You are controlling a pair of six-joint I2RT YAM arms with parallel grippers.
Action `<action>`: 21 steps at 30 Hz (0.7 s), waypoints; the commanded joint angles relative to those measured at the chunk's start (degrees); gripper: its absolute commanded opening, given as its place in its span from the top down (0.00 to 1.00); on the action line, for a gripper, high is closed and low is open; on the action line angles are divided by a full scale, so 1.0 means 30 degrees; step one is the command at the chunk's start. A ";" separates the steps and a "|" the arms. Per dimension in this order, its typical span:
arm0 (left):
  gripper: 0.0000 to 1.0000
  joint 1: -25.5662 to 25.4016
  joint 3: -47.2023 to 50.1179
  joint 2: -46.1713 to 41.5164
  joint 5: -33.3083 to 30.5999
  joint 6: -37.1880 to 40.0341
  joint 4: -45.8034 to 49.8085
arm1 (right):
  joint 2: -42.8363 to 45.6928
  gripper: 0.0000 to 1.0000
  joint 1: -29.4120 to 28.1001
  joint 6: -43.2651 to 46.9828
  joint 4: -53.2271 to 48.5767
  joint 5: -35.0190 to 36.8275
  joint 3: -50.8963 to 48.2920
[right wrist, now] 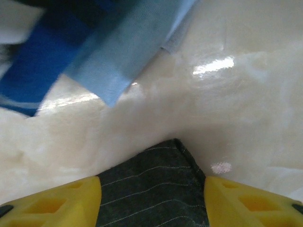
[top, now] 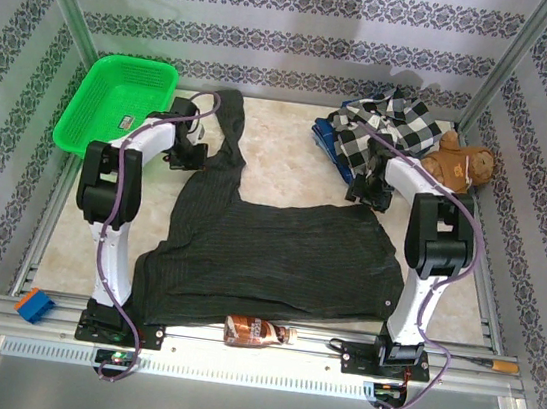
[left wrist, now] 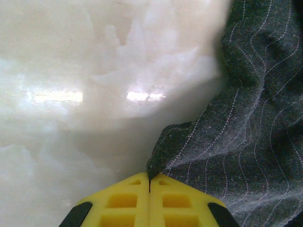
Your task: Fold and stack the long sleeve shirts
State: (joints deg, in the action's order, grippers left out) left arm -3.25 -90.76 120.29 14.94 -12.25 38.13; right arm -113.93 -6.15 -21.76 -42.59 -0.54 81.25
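A dark charcoal pinstriped shirt [top: 267, 254] lies spread over the middle of the table, one sleeve running back toward the far left. My left gripper [top: 194, 159] is at the shirt's left edge near that sleeve. In the left wrist view its yellow fingers [left wrist: 123, 203] are shut on a fold of the pinstriped cloth [left wrist: 246, 118]. My right gripper [top: 369, 192] is at the shirt's far right corner, open, with the cloth corner [right wrist: 151, 189] lying between its yellow fingers [right wrist: 61, 203]. A black-and-white checked shirt [top: 384, 128] lies crumpled on a blue garment [top: 327, 141] at the back right.
A green basket [top: 115, 103] stands at the back left. A brown teddy bear [top: 460, 164] sits at the right edge beside the checked shirt. A brown bottle [top: 257, 331] lies on the front rail, a blue block [top: 33, 304] at the front left.
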 commanded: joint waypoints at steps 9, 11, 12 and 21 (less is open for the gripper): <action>1.00 0.0521 -0.0291 -0.0546 0.0193 0.0573 -0.0440 | -0.1916 0.56 -0.0117 0.2023 -0.1197 0.2132 0.2203; 1.00 0.0637 -0.0363 -0.0546 0.0121 0.0583 -0.0489 | -0.2028 0.57 -0.0106 0.2122 -0.1233 0.2300 0.2187; 1.00 0.0670 -0.0390 -0.0546 0.0125 0.0597 -0.0493 | -0.2040 0.59 -0.0114 0.2202 -0.1139 0.2210 0.2105; 1.00 0.0910 -0.0363 -0.0575 0.0221 0.0685 -0.0477 | -0.2294 0.71 -0.0167 0.2204 -0.1097 0.1161 0.1749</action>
State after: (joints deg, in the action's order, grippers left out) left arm -1.30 -90.78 120.29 15.00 -11.70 38.06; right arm -119.83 -6.24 -15.84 -44.56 3.60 86.63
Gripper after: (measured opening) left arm 0.057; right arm 0.289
